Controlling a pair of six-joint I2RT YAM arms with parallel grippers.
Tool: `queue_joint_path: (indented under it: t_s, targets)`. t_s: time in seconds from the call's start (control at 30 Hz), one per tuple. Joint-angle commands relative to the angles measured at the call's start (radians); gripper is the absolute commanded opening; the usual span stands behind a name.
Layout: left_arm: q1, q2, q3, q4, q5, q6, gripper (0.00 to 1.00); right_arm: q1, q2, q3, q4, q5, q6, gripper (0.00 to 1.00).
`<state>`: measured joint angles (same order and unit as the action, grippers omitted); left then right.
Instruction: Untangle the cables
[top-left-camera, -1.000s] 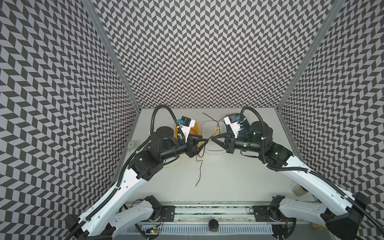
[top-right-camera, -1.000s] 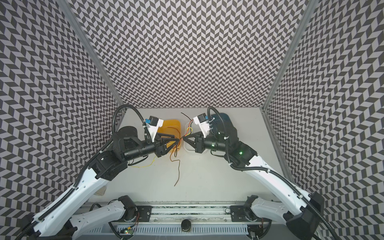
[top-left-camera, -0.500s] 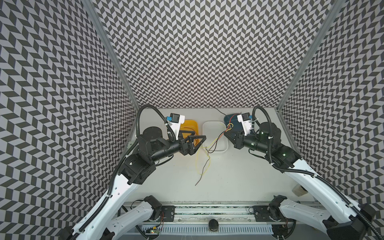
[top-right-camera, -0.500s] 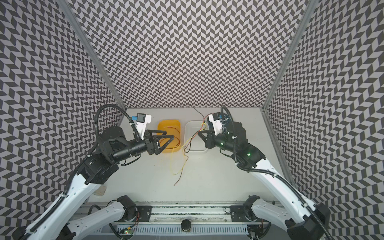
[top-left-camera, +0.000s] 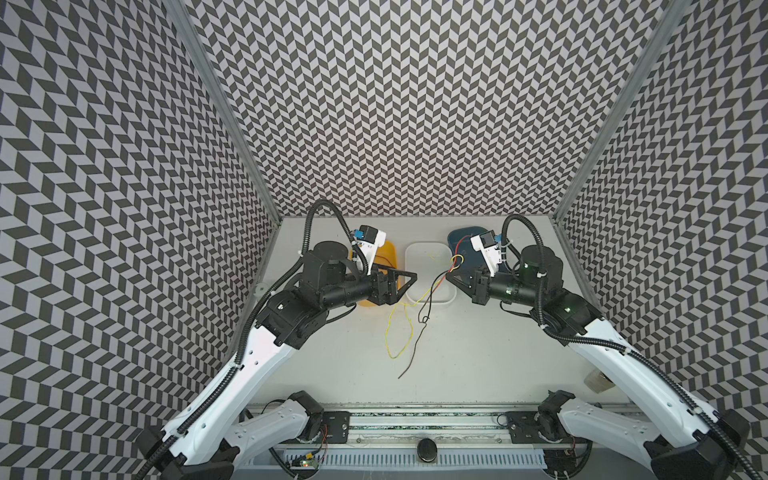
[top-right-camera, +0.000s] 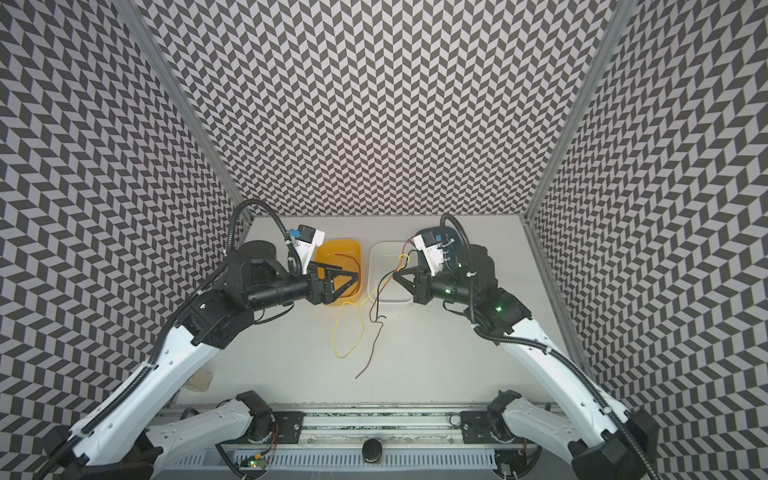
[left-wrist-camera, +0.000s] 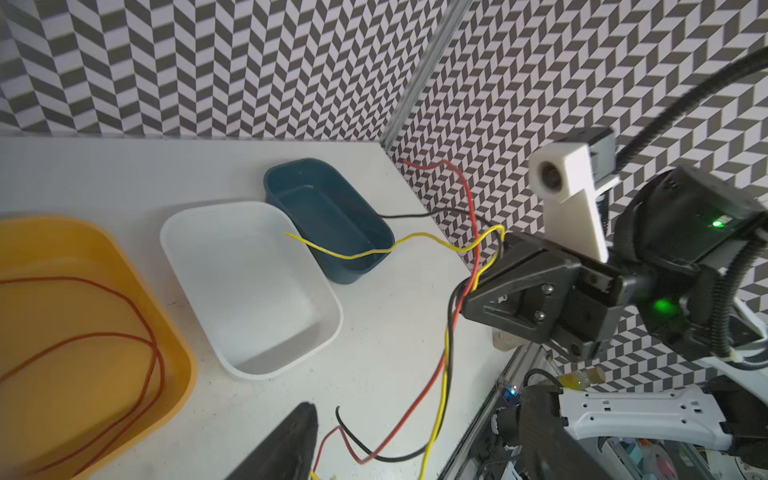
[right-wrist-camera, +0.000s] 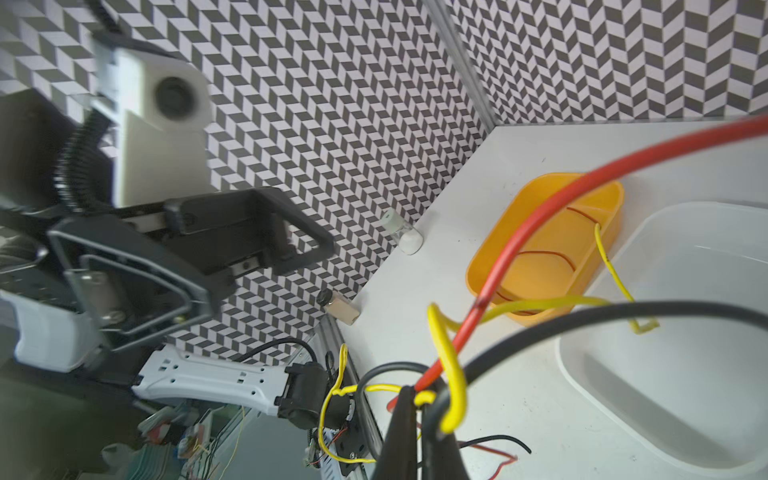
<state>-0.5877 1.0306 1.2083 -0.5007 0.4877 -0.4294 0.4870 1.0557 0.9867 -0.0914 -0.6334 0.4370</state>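
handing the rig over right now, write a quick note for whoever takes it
Left gripper: jaws open, empty, by the orange tray.
Right gripper: shut on the cables, red, black and yellow together, held up beside the white tray; their tails trail on the table.
Done: one thin red cable lies alone in the orange tray.
Left: the three held cables cross and loop at the jaws; pull them apart. No cable lies in the white tray or blue tray; a yellow end only reaches over the white one.
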Motion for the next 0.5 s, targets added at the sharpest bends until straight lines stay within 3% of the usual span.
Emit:
queue_joint_path:
  t_s: [0.0,0.23,0.47]
  targets:
    - [0.0,0.001,-0.041,0.076,0.07,-0.055,0.75,-0.001,-0.013,-0.017,0.103,-0.108,-0.022,0.0]
    - [-0.011,0.022,-0.103,0.246,0.204,-0.164,0.74,-0.001,0.031,-0.017,0.14,-0.194,-0.028,0.0]
    - [-0.049,0.056,-0.1,0.248,0.206,-0.146,0.58,0.001,0.053,-0.008,0.139,-0.222,-0.027,0.0]
